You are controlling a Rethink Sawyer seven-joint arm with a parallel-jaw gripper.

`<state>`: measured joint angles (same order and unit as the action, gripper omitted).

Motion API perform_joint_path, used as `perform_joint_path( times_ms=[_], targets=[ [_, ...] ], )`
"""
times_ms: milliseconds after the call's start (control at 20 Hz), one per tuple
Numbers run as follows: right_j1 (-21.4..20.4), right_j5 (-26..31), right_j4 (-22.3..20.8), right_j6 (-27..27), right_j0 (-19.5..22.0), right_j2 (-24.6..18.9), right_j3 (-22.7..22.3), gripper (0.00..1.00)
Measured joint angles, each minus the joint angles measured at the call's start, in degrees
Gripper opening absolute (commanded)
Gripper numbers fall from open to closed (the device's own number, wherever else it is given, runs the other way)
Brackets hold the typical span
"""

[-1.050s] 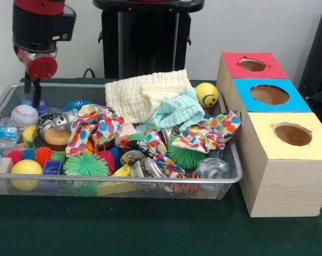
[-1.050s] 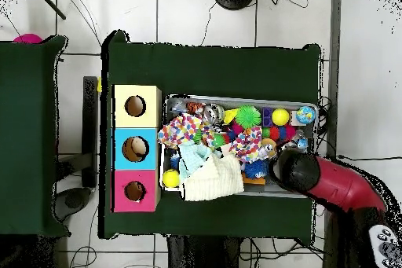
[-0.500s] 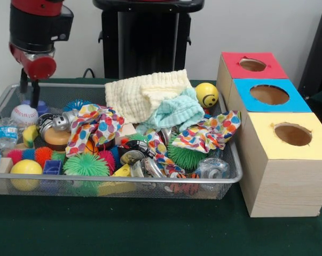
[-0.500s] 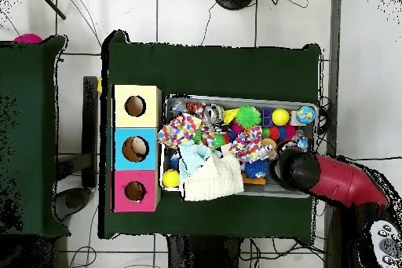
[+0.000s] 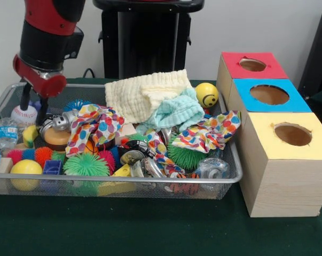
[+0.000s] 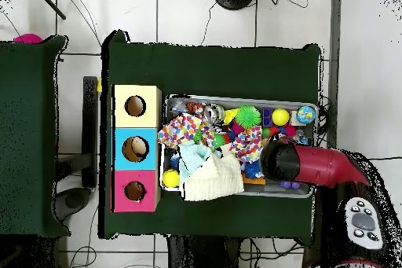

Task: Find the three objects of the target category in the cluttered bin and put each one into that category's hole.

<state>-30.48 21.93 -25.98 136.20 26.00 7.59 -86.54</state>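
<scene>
Currently poised low over the end of the bin (image 5: 150, 181) farthest from the three boxes, with the gripper (image 5: 34, 106) spread apart and holding nothing, just beside the baseball (image 5: 23, 115) and perhaps touching it; hard to tell from either view. Impossible to name the target category from the task line, so best to treat the baseball, the yellow smiley ball (image 5: 206, 94) by the far rim and the green spiky ball (image 5: 86, 164) as mere candidates, all lying in the bin and none in a hole. Likely to go wrong first by closing on a wrong neighbour: packed close to the baseball, a plastic bottle and a yellow banana-shaped toy, easily pinched along with it or nudged under the spotted cloth (image 5: 96, 125). Could also send the baseball rolling off against the mesh wall by coming down off-centre on so round and hard a surface. Might snag a cloth corner on lifting and drag part of the heap over the rim. Beware too of the long carry across the whole bin to the red hole (image 5: 252, 65), blue hole (image 5: 269, 94) or yellow hole (image 5: 292, 134): plenty of room for slipping out of a weak grip, or for dropping into the wrong opening.
</scene>
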Motion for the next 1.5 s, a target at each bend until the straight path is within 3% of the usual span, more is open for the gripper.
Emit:
perform_joint_path(
  times_ms=[400,1500],
  targets=[
    [4.48,-0.82,-4.59,0.0,-3.92,2.13,4.37,1.0],
    [10.89,-0.83,-6.46,0.0,-6.1,5.63,9.52,1.0]
  ],
)
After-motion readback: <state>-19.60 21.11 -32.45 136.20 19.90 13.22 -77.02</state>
